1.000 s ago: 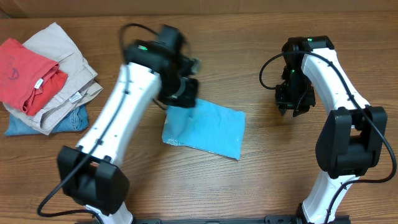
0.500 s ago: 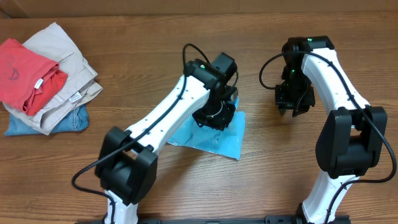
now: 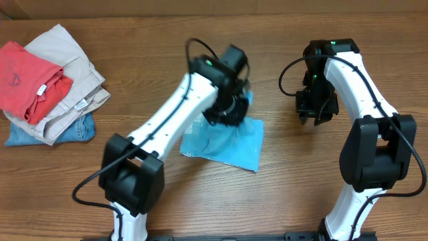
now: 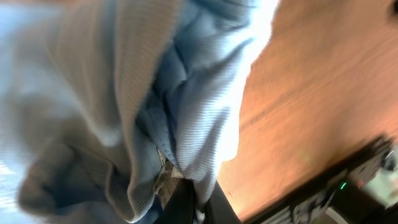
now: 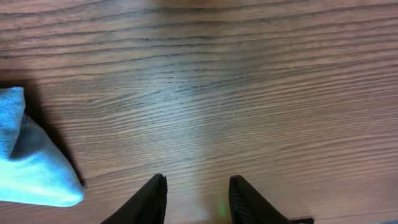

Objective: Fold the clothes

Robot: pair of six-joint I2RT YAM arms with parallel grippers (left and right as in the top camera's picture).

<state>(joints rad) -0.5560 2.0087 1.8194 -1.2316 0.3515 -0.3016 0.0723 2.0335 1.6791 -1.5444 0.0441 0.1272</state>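
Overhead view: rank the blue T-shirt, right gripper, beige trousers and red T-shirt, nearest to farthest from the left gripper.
From the left gripper:
1. blue T-shirt, gripped, centre
2. right gripper, right side
3. beige trousers, left pile
4. red T-shirt, far left edge

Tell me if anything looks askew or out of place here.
The blue shirt lies crooked on the table, its far corner bunched and lifted in the shut left pincer. Nothing looks spilled or damaged.
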